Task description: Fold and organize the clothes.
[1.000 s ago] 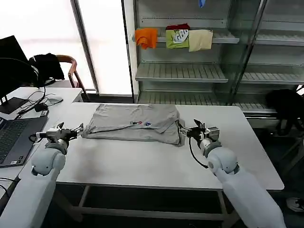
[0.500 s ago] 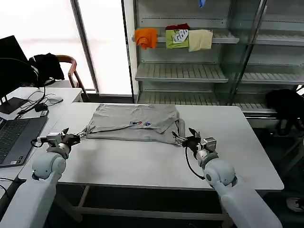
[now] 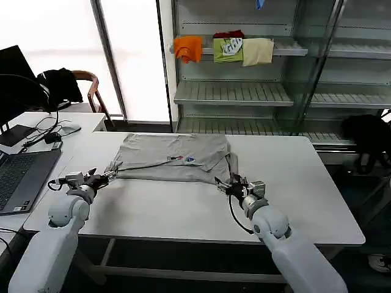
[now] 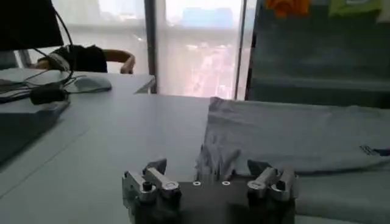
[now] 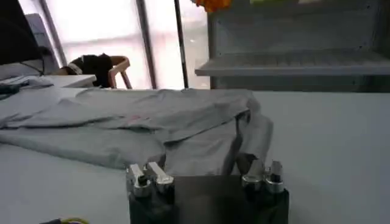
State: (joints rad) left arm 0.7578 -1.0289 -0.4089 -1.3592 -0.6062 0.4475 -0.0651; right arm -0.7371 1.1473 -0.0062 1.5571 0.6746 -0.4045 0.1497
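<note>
Nearest the robot, the left end effector (image 3: 102,177) and the right end effector (image 3: 227,187) hover low over the white surface (image 3: 183,204), each at a near corner of the light grey shirt (image 3: 174,159). Over the last second both have drawn back toward the robot along the surface: they were at the shirt's left and right edges and now sit nearer and lower, and the near corners of the cloth have stayed about where they were. This suggests that the open end effectors are being placed to grasp the shirt by its near corners before a fold, so the task looks to be at an early stage.

In the left wrist view the left end effector's fingers (image 4: 155,172) stand apart with bunched cloth between them. In the right wrist view the right end effector's fingers (image 5: 153,173) likewise stand apart, with the shirt's corner fold rising just beyond them; whether either one pinches the cloth cannot be told.

The shirt lies spread across the middle of the surface, its small chest print (image 3: 181,159) facing up. Farther off, orange, green and cream garments (image 3: 223,49) sit on a shelf.
</note>
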